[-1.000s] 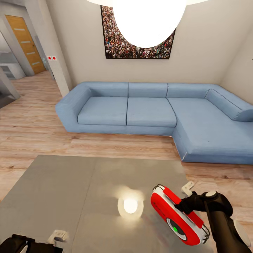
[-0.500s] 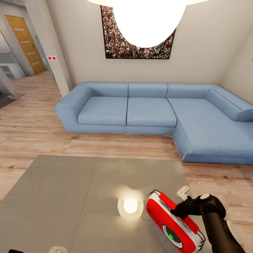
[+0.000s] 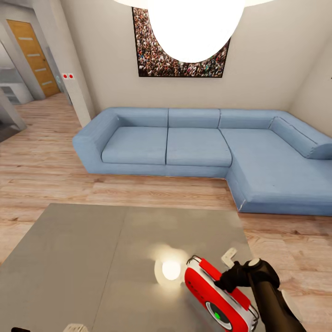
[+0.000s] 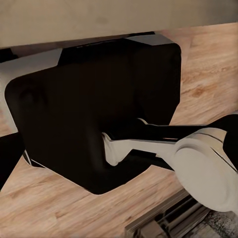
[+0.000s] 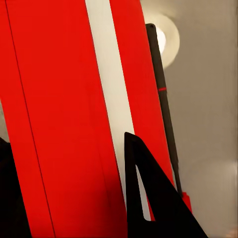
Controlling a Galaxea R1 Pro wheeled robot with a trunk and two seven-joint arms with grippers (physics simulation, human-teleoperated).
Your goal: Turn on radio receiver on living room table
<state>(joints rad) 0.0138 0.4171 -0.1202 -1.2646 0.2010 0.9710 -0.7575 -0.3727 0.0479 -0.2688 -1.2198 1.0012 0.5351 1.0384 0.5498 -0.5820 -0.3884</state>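
Red radio receiver (image 3: 216,299) sits gripped in the right hand (image 3: 226,279).

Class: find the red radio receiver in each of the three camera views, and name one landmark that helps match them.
Head view: the radio receiver sits low and right, held above the grey table.
Left wrist view: not in it.
Right wrist view: its red body with white stripe is seen close up.
Shared landmark: the lamp's bright reflection on the tabletop.
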